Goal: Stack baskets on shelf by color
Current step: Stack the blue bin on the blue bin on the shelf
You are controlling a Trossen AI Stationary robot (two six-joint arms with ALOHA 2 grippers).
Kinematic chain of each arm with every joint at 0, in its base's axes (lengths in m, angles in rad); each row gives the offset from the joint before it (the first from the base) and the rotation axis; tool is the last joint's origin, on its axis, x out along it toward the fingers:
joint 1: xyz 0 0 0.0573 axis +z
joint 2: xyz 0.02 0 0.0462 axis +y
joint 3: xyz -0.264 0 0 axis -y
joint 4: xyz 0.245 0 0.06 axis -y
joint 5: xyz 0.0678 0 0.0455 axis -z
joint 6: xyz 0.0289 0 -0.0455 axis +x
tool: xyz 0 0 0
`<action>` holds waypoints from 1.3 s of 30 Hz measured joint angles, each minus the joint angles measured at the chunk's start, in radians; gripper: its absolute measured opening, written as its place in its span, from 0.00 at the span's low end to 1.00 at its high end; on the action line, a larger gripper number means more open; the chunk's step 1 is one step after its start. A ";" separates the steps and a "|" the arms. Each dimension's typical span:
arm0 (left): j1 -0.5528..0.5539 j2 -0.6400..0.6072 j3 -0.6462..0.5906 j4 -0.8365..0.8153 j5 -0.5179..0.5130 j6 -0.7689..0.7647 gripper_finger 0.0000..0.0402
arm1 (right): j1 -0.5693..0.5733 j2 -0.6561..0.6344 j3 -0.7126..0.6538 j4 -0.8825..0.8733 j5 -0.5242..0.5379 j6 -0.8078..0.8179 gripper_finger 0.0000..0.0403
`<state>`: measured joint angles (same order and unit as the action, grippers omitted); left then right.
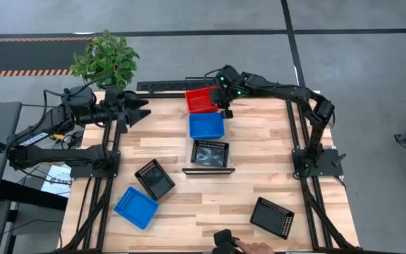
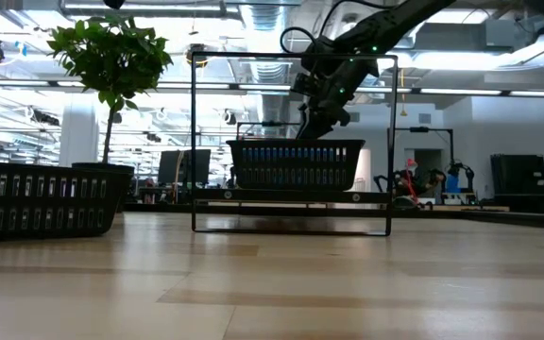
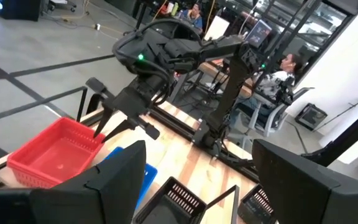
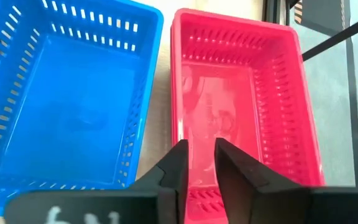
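Note:
The shelf [image 1: 208, 170] runs from far to near in mid-table. On it sit a red basket [image 1: 200, 99] at the far end, a blue basket [image 1: 206, 125] in the middle and a black basket [image 1: 209, 153] at the near end. My right gripper [image 1: 225, 109] stands over the red basket's right short end [image 4: 201, 194], with only a narrow slit between its fingers. My left gripper [image 1: 145, 111] waits open above the table's far left part. Loose on the table lie a black basket [image 1: 154, 178], a blue basket [image 1: 136, 207] and another black basket [image 1: 272, 216]. My right gripper [image 4: 202, 158] points down, slanting from the table's right, over the inside of the red basket [image 4: 241, 93] just past its right short wall. I cannot tell whether the fingertips touch the basket. Nothing shows between the fingers.
A potted plant [image 1: 106, 58] stands at the far left corner. A person's hand [image 1: 249, 245] shows at the near edge. Bare tabletop lies right of the shelf and between the loose baskets. In the low view the shelf's black frame [image 2: 291, 203] carries a dark basket.

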<state>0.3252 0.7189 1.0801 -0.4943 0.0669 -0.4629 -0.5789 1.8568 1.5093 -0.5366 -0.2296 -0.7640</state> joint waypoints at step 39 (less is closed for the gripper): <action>-1.076 0.102 -0.407 -0.393 -0.180 -0.567 0.66 | 0.416 -0.039 0.512 -0.742 -0.004 0.513 0.46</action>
<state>-0.7507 0.8210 0.6727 -0.8870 -0.1131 -1.0300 -0.1631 1.8175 2.0212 -1.2788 -0.2335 -0.2507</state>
